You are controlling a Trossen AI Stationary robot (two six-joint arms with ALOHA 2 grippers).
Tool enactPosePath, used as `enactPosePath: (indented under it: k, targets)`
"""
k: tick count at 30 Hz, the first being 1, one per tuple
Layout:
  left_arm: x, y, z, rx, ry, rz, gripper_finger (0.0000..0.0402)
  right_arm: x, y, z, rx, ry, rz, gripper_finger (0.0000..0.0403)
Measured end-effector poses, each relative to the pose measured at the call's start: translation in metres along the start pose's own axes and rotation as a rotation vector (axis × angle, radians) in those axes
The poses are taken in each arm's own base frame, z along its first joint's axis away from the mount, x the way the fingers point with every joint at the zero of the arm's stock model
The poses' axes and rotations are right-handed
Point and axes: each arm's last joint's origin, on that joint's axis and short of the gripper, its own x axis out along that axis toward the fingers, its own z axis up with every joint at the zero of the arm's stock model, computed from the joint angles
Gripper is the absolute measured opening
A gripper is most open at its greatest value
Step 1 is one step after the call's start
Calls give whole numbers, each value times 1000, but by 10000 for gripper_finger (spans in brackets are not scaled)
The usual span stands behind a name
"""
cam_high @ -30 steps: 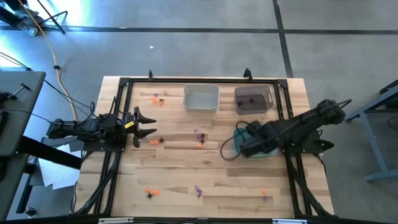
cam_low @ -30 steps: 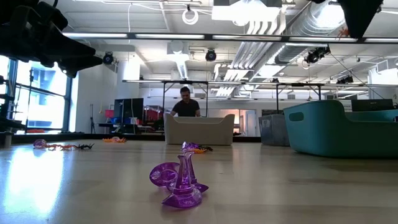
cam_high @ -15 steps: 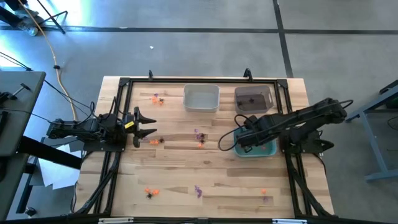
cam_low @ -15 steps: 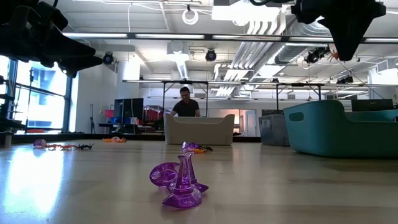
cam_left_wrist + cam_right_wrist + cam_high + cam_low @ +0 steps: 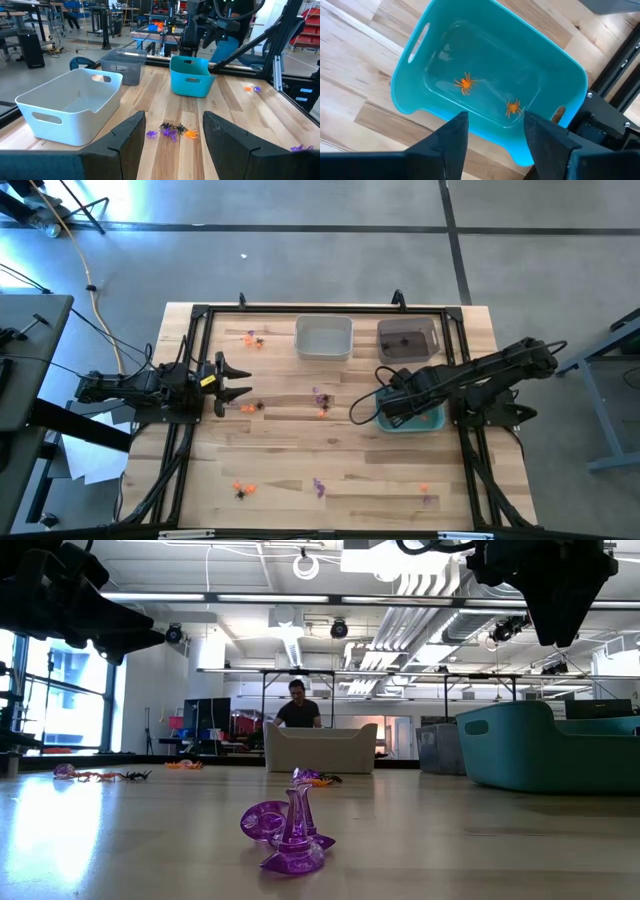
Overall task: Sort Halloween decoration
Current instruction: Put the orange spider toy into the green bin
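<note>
Two orange spider trinkets (image 5: 465, 83) lie inside the teal bin (image 5: 415, 45), apart from each other; more orange, purple and black trinkets (image 5: 320, 402) are scattered on the wooden table (image 5: 280, 460) beside that bin. The right gripper (image 5: 492, 131) hangs above the teal bin, fingers spread, holding nothing. The left gripper (image 5: 235, 381), also spread and empty, waits well away from the bin. No writing is legible.
</note>
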Motion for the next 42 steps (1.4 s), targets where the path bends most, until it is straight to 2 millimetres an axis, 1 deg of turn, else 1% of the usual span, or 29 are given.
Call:
enactPosePath:
  k: [4,8,11,14,20,27,32,37,40,42]
  targets:
    - [0,0,0,0,-1,0,186,-2,-1,0,8,0,6,188]
    - [0,0,0,0,0,0,186,-17,-8,-3,32,-6,73,182]
    - [0,0,0,0,0,0,186,-28,-13,-9,62,-17,125,178]
    - [0,0,0,0,-1,0,186,-32,-9,-19,104,6,166,174]
    - [0,0,0,0,0,0,186,-34,6,-54,183,83,212,168]
    - [0,0,0,0,-1,0,186,-38,20,-105,288,150,288,165]
    - [0,0,0,0,-1,0,186,-36,28,-141,353,201,305,165]
    - [0,0,0,0,0,-1,186,-28,38,-172,400,232,302,165]
    - [0,0,0,0,0,0,186,-16,48,-184,387,223,272,165]
    - [0,0,0,0,0,0,186,-6,55,-188,383,208,234,165]
